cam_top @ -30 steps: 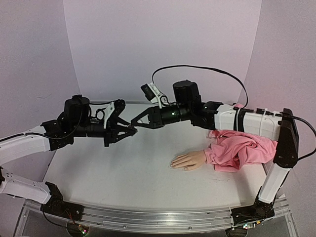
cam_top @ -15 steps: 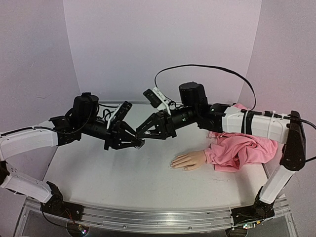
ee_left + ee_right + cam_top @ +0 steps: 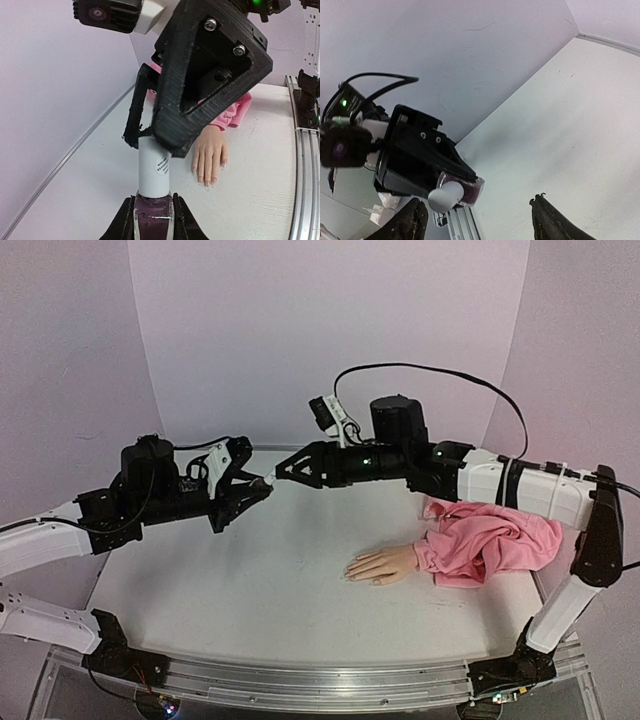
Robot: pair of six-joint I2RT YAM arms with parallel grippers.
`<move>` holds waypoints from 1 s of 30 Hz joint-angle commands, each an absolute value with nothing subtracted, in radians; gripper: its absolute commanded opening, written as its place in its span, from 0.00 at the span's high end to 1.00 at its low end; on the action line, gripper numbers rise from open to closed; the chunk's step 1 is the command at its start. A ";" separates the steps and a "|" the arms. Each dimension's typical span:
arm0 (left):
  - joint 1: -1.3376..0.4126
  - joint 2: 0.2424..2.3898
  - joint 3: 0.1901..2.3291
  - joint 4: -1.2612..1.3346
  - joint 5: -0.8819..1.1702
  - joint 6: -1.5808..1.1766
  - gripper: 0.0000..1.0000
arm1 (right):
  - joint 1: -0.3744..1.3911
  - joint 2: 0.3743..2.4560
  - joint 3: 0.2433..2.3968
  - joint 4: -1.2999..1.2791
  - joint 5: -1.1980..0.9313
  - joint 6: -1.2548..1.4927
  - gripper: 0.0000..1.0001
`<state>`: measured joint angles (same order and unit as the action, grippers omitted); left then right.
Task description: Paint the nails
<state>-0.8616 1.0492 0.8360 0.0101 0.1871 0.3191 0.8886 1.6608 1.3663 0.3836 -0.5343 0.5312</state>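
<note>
My left gripper [image 3: 154, 199] is shut on a small glass bottle of dark purple polish [image 3: 154, 222], held above the table at the back left [image 3: 262, 481]. The bottle's white cap [image 3: 154, 170] points at my right gripper [image 3: 284, 473]. That gripper is open, its black fingers [image 3: 200, 95] standing wide on either side of the cap [image 3: 445, 196] without pinching it. The flesh-coloured mannequin hand [image 3: 383, 565] lies palm down at the right centre of the table. Its nails [image 3: 206, 182] look pale. A pink sleeve [image 3: 490, 545] covers the wrist.
Lilac walls [image 3: 330, 330] close in the white table [image 3: 250, 600] at the back and both sides. An aluminium rail [image 3: 300, 682] runs along the near edge. The bunched sleeve lies under the right forearm [image 3: 520, 485].
The right gripper's jaws have spread from shut on the cap to wide apart. Both grippers and the bottle have risen and shifted towards the back wall.
</note>
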 commanded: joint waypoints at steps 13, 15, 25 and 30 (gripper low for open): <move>-0.900 1.031 0.831 0.067 0.028 0.394 1.00 | 0.928 1.758 1.489 0.455 -0.574 0.636 0.89; -0.900 1.028 0.830 0.066 0.065 0.388 1.00 | 0.927 1.752 1.488 0.455 -0.599 0.593 1.00; -0.857 1.105 0.888 0.064 0.930 0.220 1.00 | 0.922 1.636 1.415 0.057 -1.024 -0.107 1.00; -0.854 1.133 0.899 0.061 0.870 0.213 1.00 | 0.922 1.627 1.422 0.033 -0.959 -0.065 0.92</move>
